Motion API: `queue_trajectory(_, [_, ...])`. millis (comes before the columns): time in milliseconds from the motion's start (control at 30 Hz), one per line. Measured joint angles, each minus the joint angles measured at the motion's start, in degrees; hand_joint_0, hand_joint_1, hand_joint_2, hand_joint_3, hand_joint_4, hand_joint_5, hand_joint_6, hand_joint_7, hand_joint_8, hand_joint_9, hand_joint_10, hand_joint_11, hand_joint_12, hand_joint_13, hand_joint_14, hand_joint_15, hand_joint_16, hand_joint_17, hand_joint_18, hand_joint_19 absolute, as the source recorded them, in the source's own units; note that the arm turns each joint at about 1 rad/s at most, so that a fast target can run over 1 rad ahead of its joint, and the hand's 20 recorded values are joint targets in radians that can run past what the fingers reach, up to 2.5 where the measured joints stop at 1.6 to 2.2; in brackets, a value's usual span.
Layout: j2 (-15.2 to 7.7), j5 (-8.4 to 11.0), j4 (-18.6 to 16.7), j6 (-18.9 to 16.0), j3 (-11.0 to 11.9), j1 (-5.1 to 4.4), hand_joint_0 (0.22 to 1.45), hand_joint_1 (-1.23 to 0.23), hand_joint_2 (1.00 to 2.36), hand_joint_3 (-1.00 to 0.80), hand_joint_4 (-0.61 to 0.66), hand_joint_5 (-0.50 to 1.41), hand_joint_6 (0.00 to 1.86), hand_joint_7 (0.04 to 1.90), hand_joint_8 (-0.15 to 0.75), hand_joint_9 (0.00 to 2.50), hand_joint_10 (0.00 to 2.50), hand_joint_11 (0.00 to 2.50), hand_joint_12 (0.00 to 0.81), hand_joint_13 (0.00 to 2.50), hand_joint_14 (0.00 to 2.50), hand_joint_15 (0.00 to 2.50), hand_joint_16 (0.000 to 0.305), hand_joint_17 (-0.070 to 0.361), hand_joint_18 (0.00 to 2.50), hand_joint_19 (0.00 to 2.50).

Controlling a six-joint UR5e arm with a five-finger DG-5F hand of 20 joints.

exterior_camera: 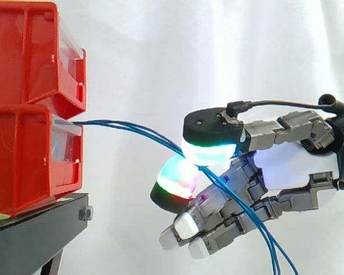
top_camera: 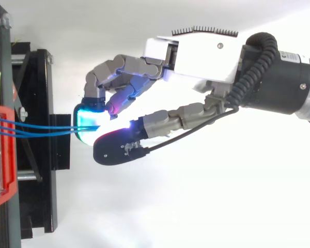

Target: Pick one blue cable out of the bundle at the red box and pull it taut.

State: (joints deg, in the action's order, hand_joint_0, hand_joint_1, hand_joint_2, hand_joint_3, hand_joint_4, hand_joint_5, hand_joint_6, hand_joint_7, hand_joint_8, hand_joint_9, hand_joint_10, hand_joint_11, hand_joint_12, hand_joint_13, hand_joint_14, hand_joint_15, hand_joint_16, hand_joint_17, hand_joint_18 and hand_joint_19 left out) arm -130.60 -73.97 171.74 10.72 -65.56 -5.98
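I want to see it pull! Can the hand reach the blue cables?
Probably yes: the hand has its pads closed on the blue cables, just out from the red box, with nothing in between.

A white curtain [exterior_camera: 155, 51] hangs in soft folds behind everything, brightly and evenly lit; a black stand [exterior_camera: 37, 235] sits low at one side.

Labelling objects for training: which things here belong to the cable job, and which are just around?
Job: thin blue cables, pinched by the robot hand; stacked red plastic bins they emerge from.
Just around: black metal stand; white fabric curtain.
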Motion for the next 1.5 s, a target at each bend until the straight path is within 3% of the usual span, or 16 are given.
queue_trajectory(433, [0.0,0.05,0.0,0.0,0.0,0.00,0.56,-0.71,1.01,-0.08,0.03,-0.08,0.83,1.10,0.326,0.97,0.01,0.37,0.387,0.45,0.00,0.11,0.059,0.134,0.43,0.16])
queue_trajectory(1500, [0.0,0.12,0.0,0.0,0.0,0.01,0.55,-0.61,1.01,-0.23,0.06,-0.02,0.75,1.15,0.295,1.04,0.01,0.31,0.343,0.47,0.00,0.13,0.049,0.110,0.41,0.23])
